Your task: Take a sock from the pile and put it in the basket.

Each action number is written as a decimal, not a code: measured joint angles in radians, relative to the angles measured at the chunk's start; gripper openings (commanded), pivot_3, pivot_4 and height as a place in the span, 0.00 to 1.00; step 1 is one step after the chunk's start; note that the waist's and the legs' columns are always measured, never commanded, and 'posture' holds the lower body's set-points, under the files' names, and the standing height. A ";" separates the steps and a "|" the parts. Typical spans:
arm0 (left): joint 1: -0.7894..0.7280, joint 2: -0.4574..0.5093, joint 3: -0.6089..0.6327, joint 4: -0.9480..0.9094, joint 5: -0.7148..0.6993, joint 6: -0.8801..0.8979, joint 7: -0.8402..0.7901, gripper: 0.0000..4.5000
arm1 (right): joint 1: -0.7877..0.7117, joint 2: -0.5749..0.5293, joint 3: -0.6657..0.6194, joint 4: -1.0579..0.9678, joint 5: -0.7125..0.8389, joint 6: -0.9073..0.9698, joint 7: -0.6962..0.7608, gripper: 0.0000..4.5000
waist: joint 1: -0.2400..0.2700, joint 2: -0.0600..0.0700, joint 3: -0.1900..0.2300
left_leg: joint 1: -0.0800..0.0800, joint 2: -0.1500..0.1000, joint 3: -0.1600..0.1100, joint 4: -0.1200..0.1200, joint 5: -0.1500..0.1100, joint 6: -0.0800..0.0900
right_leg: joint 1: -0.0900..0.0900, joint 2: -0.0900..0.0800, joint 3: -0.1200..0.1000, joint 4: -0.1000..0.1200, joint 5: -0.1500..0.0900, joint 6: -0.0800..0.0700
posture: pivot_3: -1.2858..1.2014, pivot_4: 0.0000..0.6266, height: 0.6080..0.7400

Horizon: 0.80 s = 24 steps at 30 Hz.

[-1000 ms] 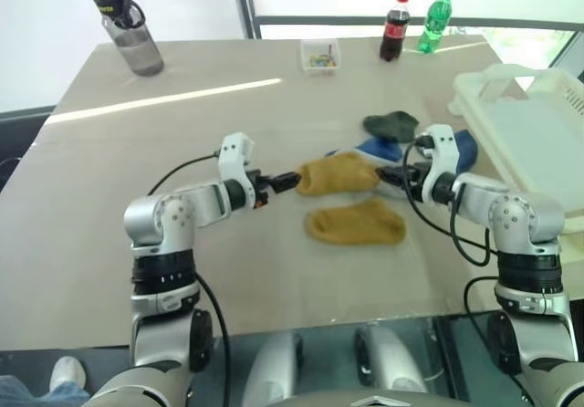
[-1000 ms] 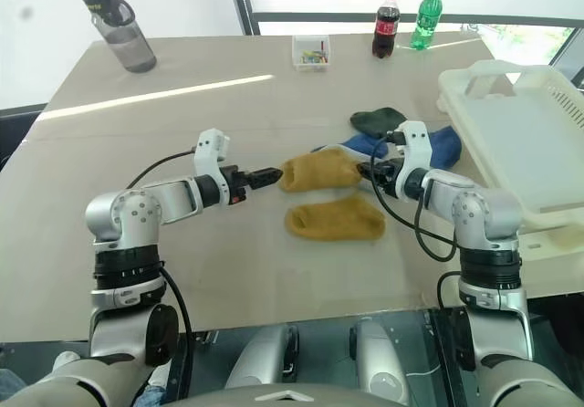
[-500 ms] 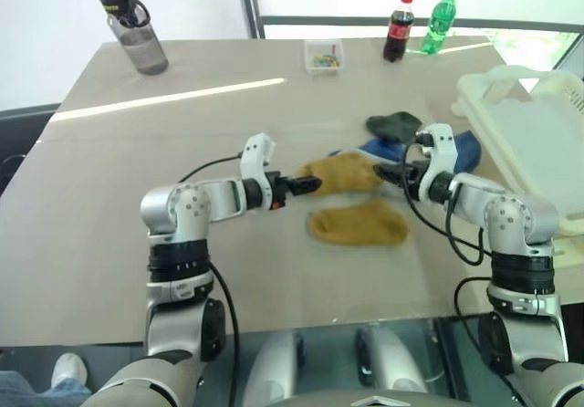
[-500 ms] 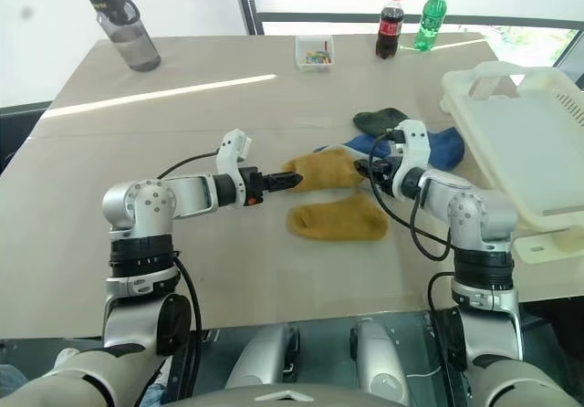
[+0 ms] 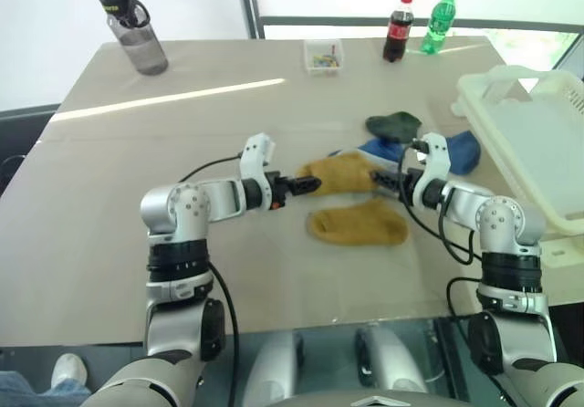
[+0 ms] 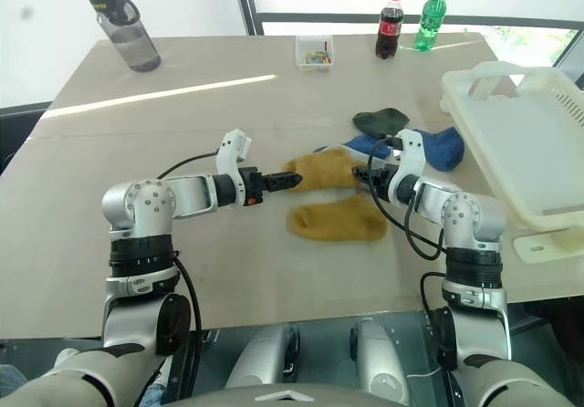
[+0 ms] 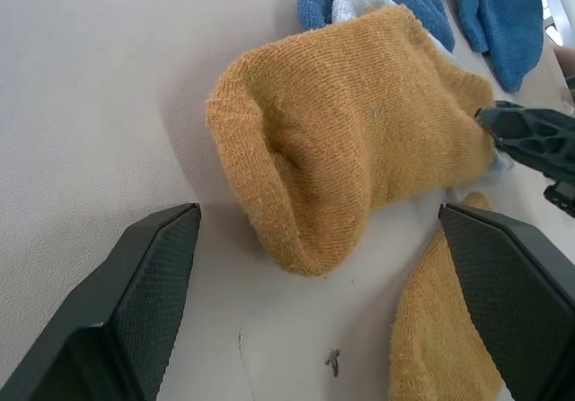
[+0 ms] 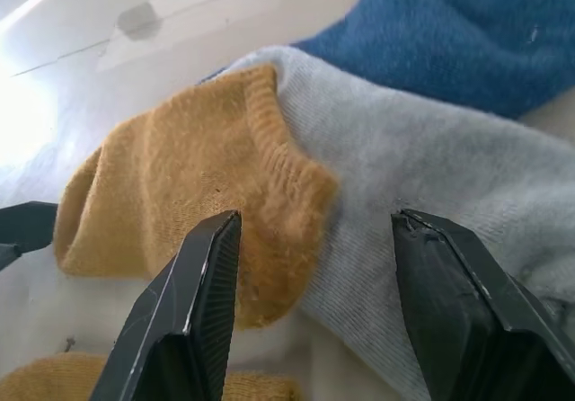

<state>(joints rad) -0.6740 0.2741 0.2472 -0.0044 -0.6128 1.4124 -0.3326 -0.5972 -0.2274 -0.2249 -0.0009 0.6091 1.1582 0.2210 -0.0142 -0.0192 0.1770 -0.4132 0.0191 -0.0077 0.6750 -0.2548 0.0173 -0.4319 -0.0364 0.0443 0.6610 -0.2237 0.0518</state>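
Observation:
The pile lies mid-table: a mustard sock (image 5: 339, 172), a second mustard sock (image 5: 358, 224) in front of it, blue socks (image 5: 461, 151), a dark green one (image 5: 392, 124) and a light grey one (image 8: 422, 176). My left gripper (image 5: 310, 185) is open at the first mustard sock's left end, which lies just ahead of its wide-spread fingers (image 7: 135, 302). My right gripper (image 5: 383, 177) is open at the same sock's other end, with the cuff (image 8: 287, 185) and the grey sock between its fingers. The white basket (image 5: 497, 83) stands at the table's right edge.
A grey water bottle (image 5: 132, 28) stands at the far left. Along the far edge are a small clear box (image 5: 321, 56), a cola bottle (image 5: 396, 28) and a green bottle (image 5: 436, 21). The basket sits close beside my right arm.
The view shifted a little early on. My left gripper edged right, closer to the mustard sock's end. My right wrist rolled slightly at the sock's other end.

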 measured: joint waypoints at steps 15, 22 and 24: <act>-0.001 0.006 -0.001 0.014 0.005 -0.008 -0.006 1.00 | 0.000 0.007 0.003 -0.003 -0.008 -0.011 0.000 0.01 | -0.001 0.000 0.000 | 0.000 0.000 0.000 0.000 0.000 0.000 | 0.000 0.000 0.000 0.000 0.000 0.000 | 0.52 0.24 1.00; -0.020 0.012 -0.010 0.041 0.013 0.003 0.010 1.00 | 0.000 0.011 0.004 -0.025 -0.008 -0.012 -0.009 0.01 | -0.003 0.001 -0.002 | 0.002 0.000 0.000 0.000 0.000 0.000 | 0.001 0.000 0.000 0.001 0.000 0.000 | 0.52 0.24 1.00; -0.026 0.023 -0.022 0.043 0.017 0.006 0.010 1.00 | 0.000 0.016 0.003 -0.027 -0.008 -0.013 -0.012 0.01 | -0.004 0.001 -0.002 | 0.003 0.000 0.000 0.000 0.000 0.000 | 0.001 0.000 0.001 0.001 0.000 0.000 | 0.52 0.24 1.00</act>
<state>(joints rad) -0.7004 0.2975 0.2254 0.0387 -0.5958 1.4186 -0.3224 -0.5973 -0.2114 -0.2214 -0.0279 0.6012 1.1456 0.2094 -0.0183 -0.0181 0.1748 -0.4104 0.0191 -0.0075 0.6750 -0.2547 0.0172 -0.4306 -0.0360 0.0448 0.6624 -0.2237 0.0518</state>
